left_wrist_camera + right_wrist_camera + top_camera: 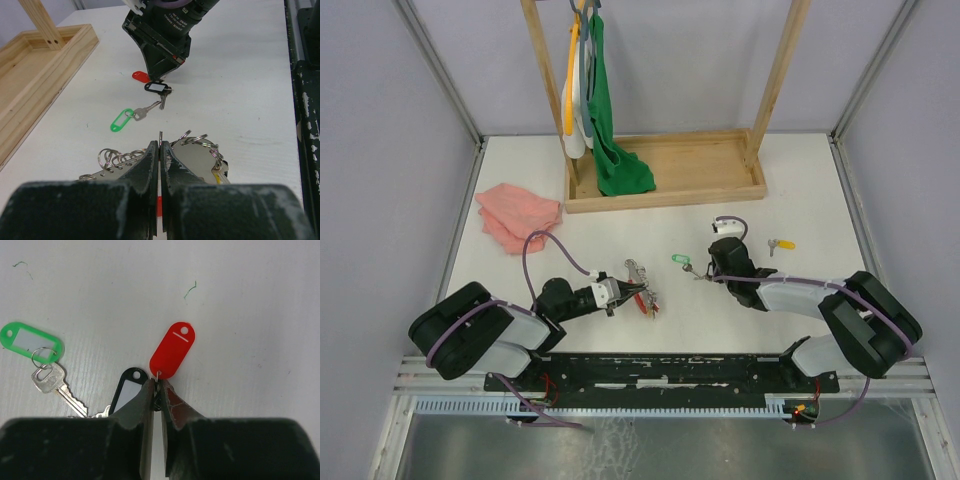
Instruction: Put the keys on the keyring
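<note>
My left gripper (618, 291) (160, 145) is shut on the keyring (642, 287) (160, 134). A thin metal loop stands up between its tips, small rings fan out on both sides, and a red part shows lower down. My right gripper (708, 272) (159, 386) is pinched on the small ring of the red-tagged key (172, 350) (141, 76), which lies on the table. A black-tagged key (128, 390) (157, 87) lies touching its left finger. A green-tagged key (678, 260) (31, 341) (122, 119) lies further left. A yellow-tagged key (782, 244) lies to the right.
A pink cloth (518, 215) lies at the back left. A wooden rack with a tray base (665, 190) (35, 85) stands at the back, with a green cloth (610, 120) and hangers on it. Grey walls close in both sides.
</note>
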